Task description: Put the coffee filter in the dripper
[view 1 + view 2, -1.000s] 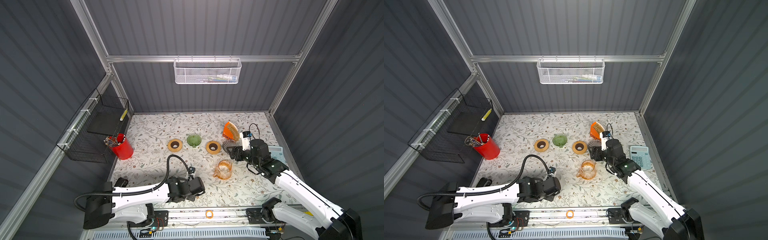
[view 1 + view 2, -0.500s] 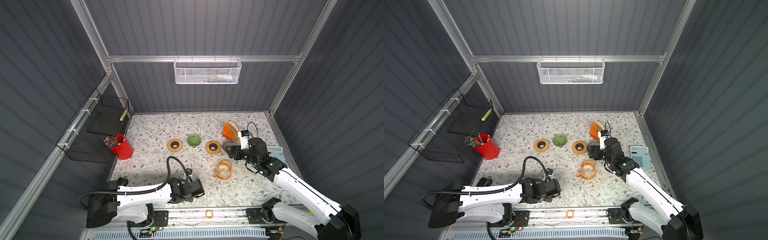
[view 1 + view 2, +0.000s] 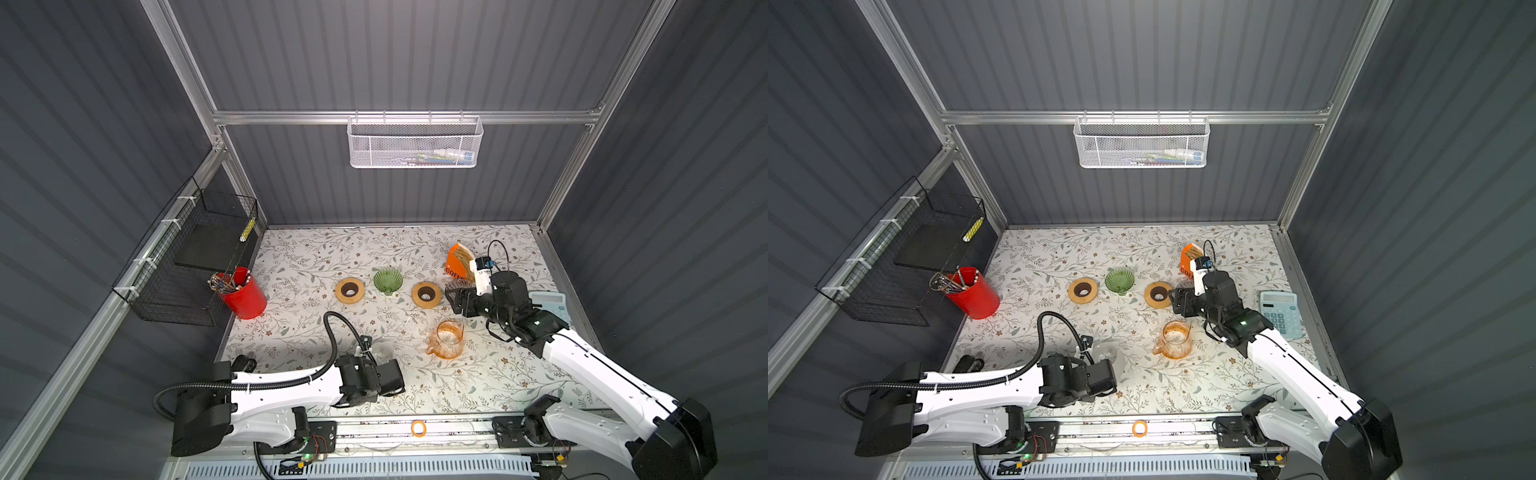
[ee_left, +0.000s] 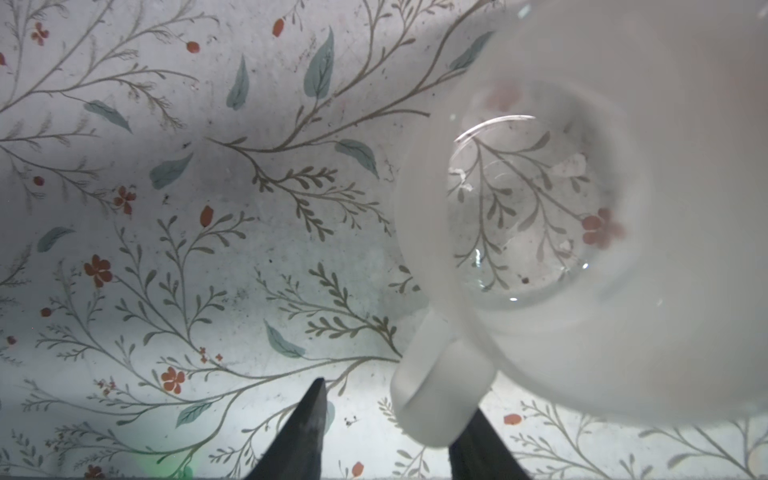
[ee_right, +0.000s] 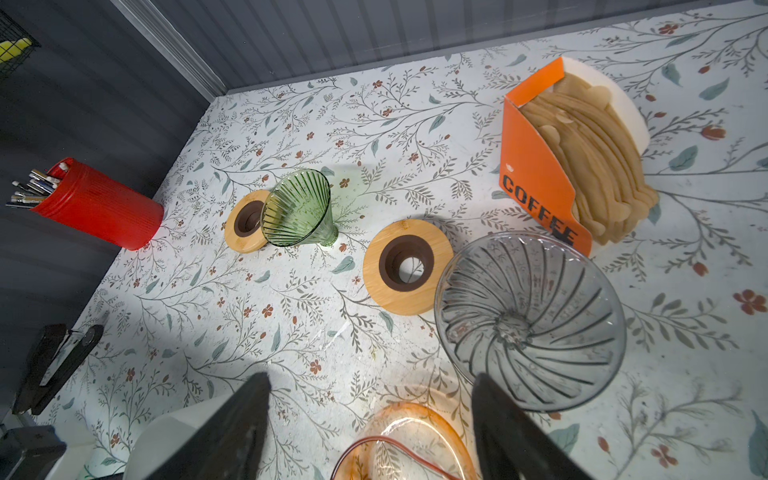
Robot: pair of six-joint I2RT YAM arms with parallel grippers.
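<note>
Brown coffee filters (image 5: 598, 158) stand stacked in an orange box (image 3: 455, 262) at the back right. A clear grey dripper (image 5: 528, 320) sits just in front of the box, and a green dripper (image 3: 387, 280) stands between two wooden rings. My right gripper (image 5: 370, 415) is open and empty. It hovers over an orange glass carafe (image 3: 446, 340), beside the grey dripper (image 3: 457, 284). My left gripper (image 4: 397, 432) is open near the front edge. The handle of a frosted white jug (image 4: 582, 249) lies between its fingers, with a gap on one side.
Wooden rings (image 3: 350, 289) (image 3: 426, 294) flank the green dripper. A red cup of pens (image 3: 245, 293) stands at the left by a black wire basket (image 3: 191, 266). A calculator (image 3: 1281, 311) lies at the right edge. A small black object (image 3: 967, 363) rests front left.
My left gripper has opened and let go of the frosted jug's handle. The right arm has barely shifted and stays open.
</note>
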